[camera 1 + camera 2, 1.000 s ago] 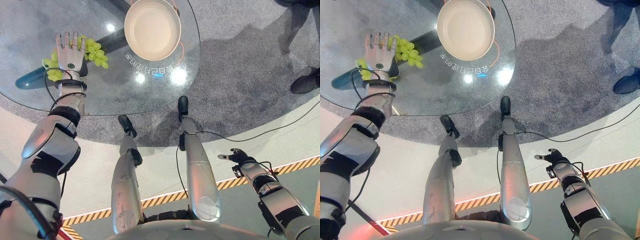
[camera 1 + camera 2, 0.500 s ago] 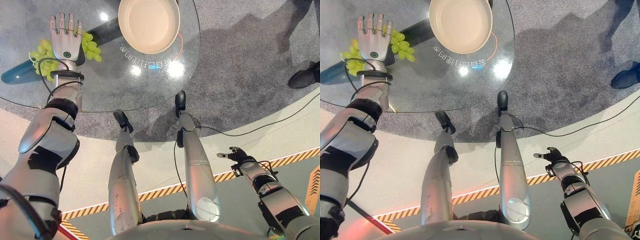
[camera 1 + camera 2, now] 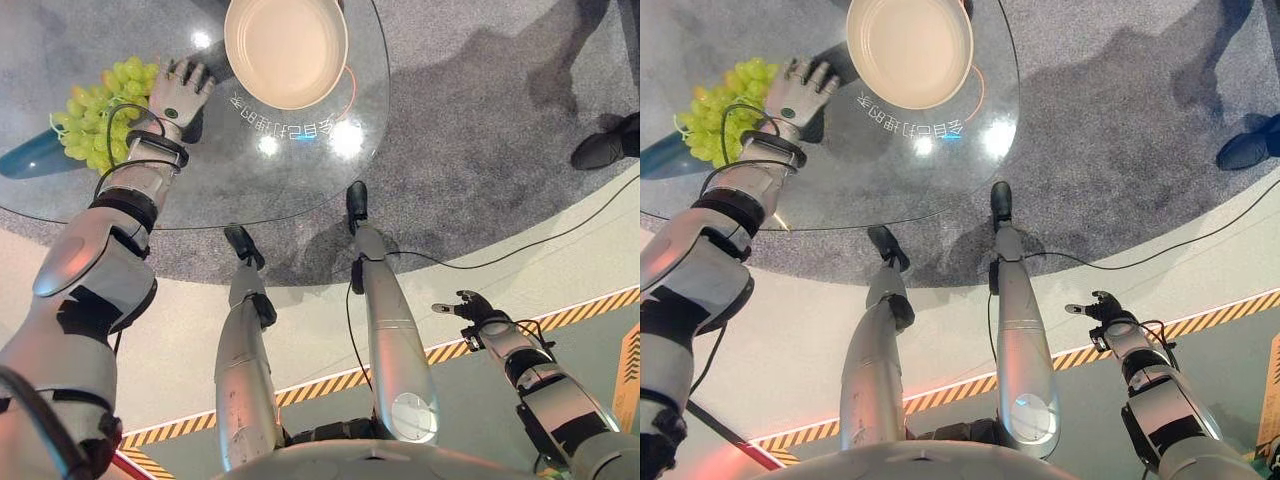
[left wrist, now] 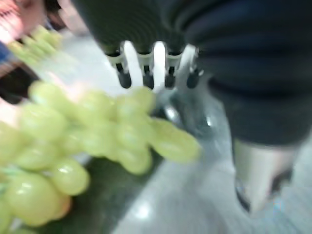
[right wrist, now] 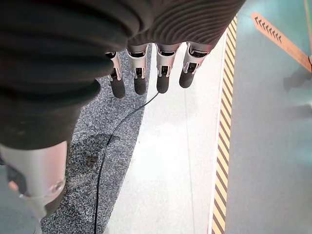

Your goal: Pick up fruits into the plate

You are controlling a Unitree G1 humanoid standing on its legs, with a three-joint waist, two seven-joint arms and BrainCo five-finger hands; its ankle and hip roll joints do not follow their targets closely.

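A bunch of green grapes (image 3: 93,118) lies on the left of the round glass table (image 3: 250,175). My left hand (image 3: 178,93) rests at the bunch's right edge, angled toward the cream plate (image 3: 286,50), which holds nothing. In the left wrist view its fingers (image 4: 146,63) hang relaxed just beyond the grapes (image 4: 97,131), and the thumb stands apart, so the hand is open and grips nothing. My right hand (image 3: 470,308) hangs low at the right, over the floor. Its fingers (image 5: 163,73) are relaxed and open.
The plate stands toward the table's right side, just right of the grapes. A person's dark shoe (image 3: 600,150) is on the grey carpet at the far right. Yellow-black hazard tape (image 3: 590,312) runs across the floor near my right hand.
My left hand has come off the top of the grapes, moved to their right side and turned toward the plate. More of the bunch now shows. The view has shifted slightly.
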